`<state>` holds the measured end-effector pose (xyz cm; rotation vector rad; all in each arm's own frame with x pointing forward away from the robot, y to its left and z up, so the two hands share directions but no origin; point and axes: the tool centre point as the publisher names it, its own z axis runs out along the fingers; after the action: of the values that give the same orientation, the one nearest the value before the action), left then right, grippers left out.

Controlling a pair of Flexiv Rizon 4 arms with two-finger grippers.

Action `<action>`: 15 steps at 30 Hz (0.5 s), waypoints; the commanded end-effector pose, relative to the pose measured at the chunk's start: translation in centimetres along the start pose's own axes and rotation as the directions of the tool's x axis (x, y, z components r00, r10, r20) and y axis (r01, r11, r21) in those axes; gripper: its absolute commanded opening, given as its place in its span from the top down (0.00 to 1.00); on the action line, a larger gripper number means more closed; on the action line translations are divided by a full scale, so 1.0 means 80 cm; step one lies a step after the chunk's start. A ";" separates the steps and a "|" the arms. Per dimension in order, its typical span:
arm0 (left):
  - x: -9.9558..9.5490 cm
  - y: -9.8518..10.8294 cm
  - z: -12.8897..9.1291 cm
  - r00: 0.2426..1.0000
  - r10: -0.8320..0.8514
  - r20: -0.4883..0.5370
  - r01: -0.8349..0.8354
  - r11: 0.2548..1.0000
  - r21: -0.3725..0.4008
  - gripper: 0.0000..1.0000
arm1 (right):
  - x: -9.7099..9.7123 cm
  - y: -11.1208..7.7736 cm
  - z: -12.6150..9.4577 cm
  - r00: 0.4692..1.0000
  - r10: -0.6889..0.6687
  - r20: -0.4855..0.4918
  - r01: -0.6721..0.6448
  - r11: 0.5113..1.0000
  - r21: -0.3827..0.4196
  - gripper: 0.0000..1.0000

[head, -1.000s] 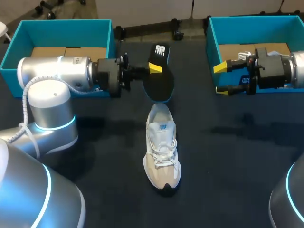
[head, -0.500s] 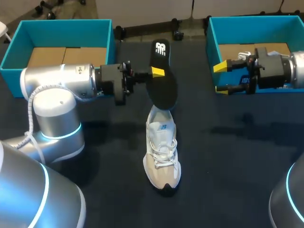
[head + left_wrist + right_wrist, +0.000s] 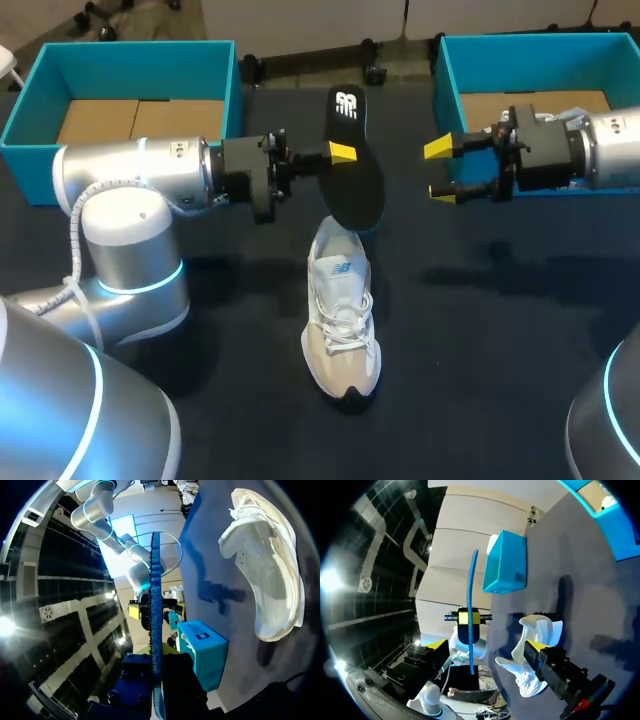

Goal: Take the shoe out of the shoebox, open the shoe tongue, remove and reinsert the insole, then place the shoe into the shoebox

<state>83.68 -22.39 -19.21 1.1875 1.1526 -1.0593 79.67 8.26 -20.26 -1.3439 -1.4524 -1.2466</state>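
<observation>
A white and beige shoe (image 3: 342, 310) stands on the dark table, toe toward me; it lies beside the left gripper in the left wrist view (image 3: 265, 575). My left gripper (image 3: 342, 153) is shut on a black insole (image 3: 355, 170), held flat just above the shoe's heel. The left wrist view shows that insole (image 3: 156, 610) edge-on between its fingers (image 3: 156, 680). My right gripper (image 3: 438, 171) hangs open to the right of the insole, nothing between its fingers. Ahead of the right gripper (image 3: 485, 647) are the insole (image 3: 469, 615) and the shoe (image 3: 535, 650).
A teal shoebox (image 3: 120, 60) stands at the back left behind my left arm. A second teal shoebox (image 3: 450, 100) stands at the back right, with my right arm over its front wall and white paper (image 3: 575, 98) inside.
My left arm has carried the insole to the right, over the shoe's heel. My right gripper has moved left from the right shoebox toward the insole, still open.
</observation>
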 end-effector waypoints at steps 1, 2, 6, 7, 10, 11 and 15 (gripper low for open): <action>0.003 -0.002 0.014 1.000 -0.003 0.008 0.003 1.000 -0.019 1.00 | -0.003 0.008 0.013 1.000 -0.005 -0.006 0.005 1.000 0.012 0.00; 0.003 -0.002 0.016 1.000 -0.004 0.010 0.004 1.000 -0.023 1.00 | -0.003 0.008 0.015 1.000 -0.007 -0.009 0.007 1.000 0.013 0.00; 0.002 -0.003 0.024 1.000 -0.006 0.016 0.007 1.000 -0.028 1.00 | -0.003 0.010 0.023 1.000 -0.012 -0.020 0.013 1.000 0.028 0.20; 0.002 -0.003 0.024 1.000 -0.006 0.017 0.007 1.000 -0.028 1.00 | -0.003 0.010 0.024 1.000 -0.012 -0.021 0.013 0.999 0.029 0.22; 0.002 -0.001 0.031 1.000 -0.006 0.026 0.007 0.999 -0.037 1.00 | -0.003 0.010 0.029 1.000 -0.014 -0.026 0.015 0.999 0.037 0.36; 0.001 -0.001 0.034 1.000 -0.007 0.028 0.008 0.999 -0.038 1.00 | -0.003 0.010 0.030 0.999 -0.016 -0.031 0.017 0.999 0.039 0.40; 0.001 0.000 0.041 1.000 -0.006 0.031 0.007 0.999 -0.041 1.00 | -0.003 0.010 0.033 0.999 -0.019 -0.038 0.021 0.999 0.045 0.52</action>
<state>83.84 -24.79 -19.05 1.1390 1.1513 -1.0564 80.37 10.50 -20.66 -1.2789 -1.4635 -1.2388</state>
